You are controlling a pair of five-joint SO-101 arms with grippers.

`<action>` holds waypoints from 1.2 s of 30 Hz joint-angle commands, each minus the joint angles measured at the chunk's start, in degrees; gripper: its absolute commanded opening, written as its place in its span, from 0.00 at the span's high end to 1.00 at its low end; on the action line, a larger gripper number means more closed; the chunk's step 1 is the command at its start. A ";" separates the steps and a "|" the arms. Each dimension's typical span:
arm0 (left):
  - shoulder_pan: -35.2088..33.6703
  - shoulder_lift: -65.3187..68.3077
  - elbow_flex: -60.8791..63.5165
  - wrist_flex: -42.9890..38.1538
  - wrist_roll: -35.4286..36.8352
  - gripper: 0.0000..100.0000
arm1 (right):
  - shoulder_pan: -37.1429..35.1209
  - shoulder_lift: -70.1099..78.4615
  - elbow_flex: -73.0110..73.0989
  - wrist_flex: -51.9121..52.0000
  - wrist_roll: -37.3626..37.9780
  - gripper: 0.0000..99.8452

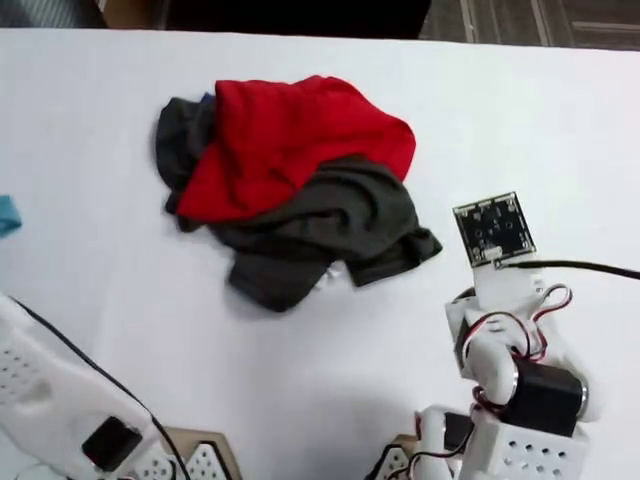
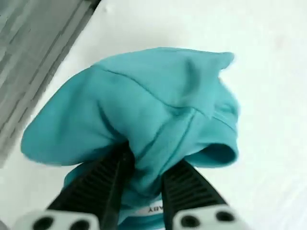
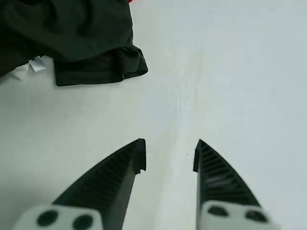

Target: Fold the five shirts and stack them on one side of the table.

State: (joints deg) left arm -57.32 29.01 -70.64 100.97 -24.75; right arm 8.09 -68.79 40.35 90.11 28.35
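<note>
A pile of shirts lies on the white table [image 1: 560, 130]: a red shirt [image 1: 290, 140] on top, dark grey shirts [image 1: 330, 225] under and around it, a bit of blue fabric [image 1: 207, 98] at the back. A teal shirt [image 2: 144, 110] is bunched up in the left wrist view, with my left gripper [image 2: 144, 167] shut on its lower folds; a corner of teal [image 1: 8, 213] peeks in at the high view's left edge. My right gripper [image 3: 168, 153] hovers open over bare table, a short way from the dark grey shirt's hem [image 3: 96, 67].
The right arm's body [image 1: 510, 380] stands at the front right with a cable [image 1: 580, 268] running off to the right. The left arm's white housing [image 1: 60, 400] lies at the front left. The table's far edge [image 1: 300, 35] borders a dark floor.
</note>
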 commanded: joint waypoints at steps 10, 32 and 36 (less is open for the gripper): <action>17.93 -4.13 -2.15 1.32 -5.63 0.73 | 0.57 -0.75 -0.18 1.63 0.44 0.82; 52.40 -3.43 56.66 -24.44 11.16 0.72 | 0.66 -0.75 -0.18 2.33 0.53 0.83; 52.13 -3.43 60.00 -28.40 10.99 0.72 | 0.66 -0.75 -0.18 2.33 0.53 0.83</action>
State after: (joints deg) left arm -5.36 28.75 -11.91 75.56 -13.93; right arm 8.09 -68.79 40.35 92.13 28.44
